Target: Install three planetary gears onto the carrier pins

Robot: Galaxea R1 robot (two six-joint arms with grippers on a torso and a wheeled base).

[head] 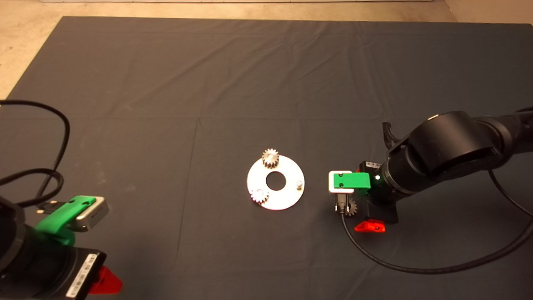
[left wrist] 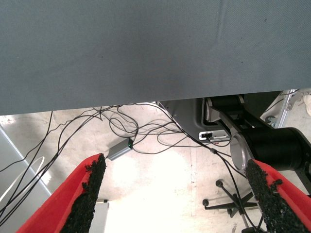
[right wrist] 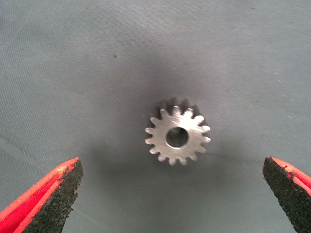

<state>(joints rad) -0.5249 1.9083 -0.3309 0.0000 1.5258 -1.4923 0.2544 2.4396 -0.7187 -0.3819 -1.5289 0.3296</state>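
A pale metal disc (head: 287, 196) lies at the mat's middle. Two planetary gears sit on carrier pins: one at the far edge (head: 270, 157), one at the near left (head: 259, 196). The third carrier pin (head: 298, 183), on the disc's right side, stands bare. A third gear (head: 352, 207) (right wrist: 177, 136) lies flat on the mat to the right of the disc. My right gripper (head: 361, 210) (right wrist: 170, 189) hovers over it, open, with its pads (right wrist: 53, 191) wide apart on either side and nothing touching. My left gripper (head: 100, 280) (left wrist: 177, 167) waits open at the lower left.
A black cable (head: 416, 266) trails over the mat from the right wrist. More cables (head: 50, 137) loop at the left edge. The left wrist view shows the mat's edge, floor cables (left wrist: 121, 126) and a stand's feet (left wrist: 233, 204).
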